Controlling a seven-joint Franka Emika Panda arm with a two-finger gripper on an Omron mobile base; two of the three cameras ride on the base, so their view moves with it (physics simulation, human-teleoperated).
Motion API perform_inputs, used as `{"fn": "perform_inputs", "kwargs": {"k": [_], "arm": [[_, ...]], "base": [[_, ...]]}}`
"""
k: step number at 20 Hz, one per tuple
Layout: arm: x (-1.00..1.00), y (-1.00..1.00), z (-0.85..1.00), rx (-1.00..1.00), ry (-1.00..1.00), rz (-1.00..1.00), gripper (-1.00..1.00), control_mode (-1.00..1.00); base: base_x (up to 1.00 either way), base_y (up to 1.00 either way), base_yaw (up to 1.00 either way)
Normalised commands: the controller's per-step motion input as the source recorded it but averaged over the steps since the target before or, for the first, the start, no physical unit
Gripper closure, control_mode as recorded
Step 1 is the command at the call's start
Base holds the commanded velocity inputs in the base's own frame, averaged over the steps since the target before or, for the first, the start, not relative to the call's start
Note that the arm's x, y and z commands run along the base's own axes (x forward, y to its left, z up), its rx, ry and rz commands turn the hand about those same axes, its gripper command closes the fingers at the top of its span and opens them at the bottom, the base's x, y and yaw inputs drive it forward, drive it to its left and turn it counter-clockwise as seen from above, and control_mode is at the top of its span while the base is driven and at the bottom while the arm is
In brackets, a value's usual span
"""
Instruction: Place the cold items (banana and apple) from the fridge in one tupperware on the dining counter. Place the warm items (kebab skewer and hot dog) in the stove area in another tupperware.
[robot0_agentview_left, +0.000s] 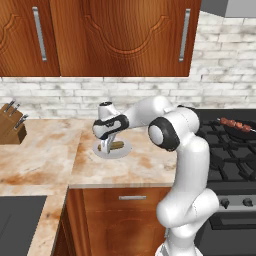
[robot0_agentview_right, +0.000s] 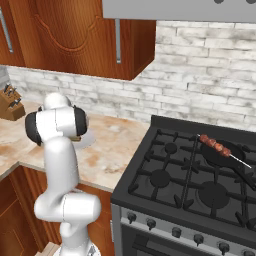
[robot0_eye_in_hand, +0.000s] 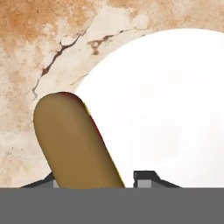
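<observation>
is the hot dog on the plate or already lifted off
Cannot tell: the hot dog lies level over the white plate with the gripper around it, contact hidden.

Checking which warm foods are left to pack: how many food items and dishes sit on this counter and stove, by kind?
Hot dog: 1, on the plate
Kebab skewer: 1, over the pan
White plate: 1
Dark pan: 1
Total: 4
</observation>
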Motion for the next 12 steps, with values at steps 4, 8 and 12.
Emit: {"fn": "perform_inputs", "kwargs": {"k": [4,8,12], "arm": [[-0.76,0.06,0.03,0.0,-0.01,0.0,1.0,-1.0],[-0.85,0.05,0.06,0.01,-0.04,0.0,1.0,-1.0],[-0.77,0.04,0.26,0.02,0.0,0.0,1.0,-1.0]], "base": [[0.0,0.0,0.0],[0.0,0.0,0.0],[0.0,0.0,0.0]]}}
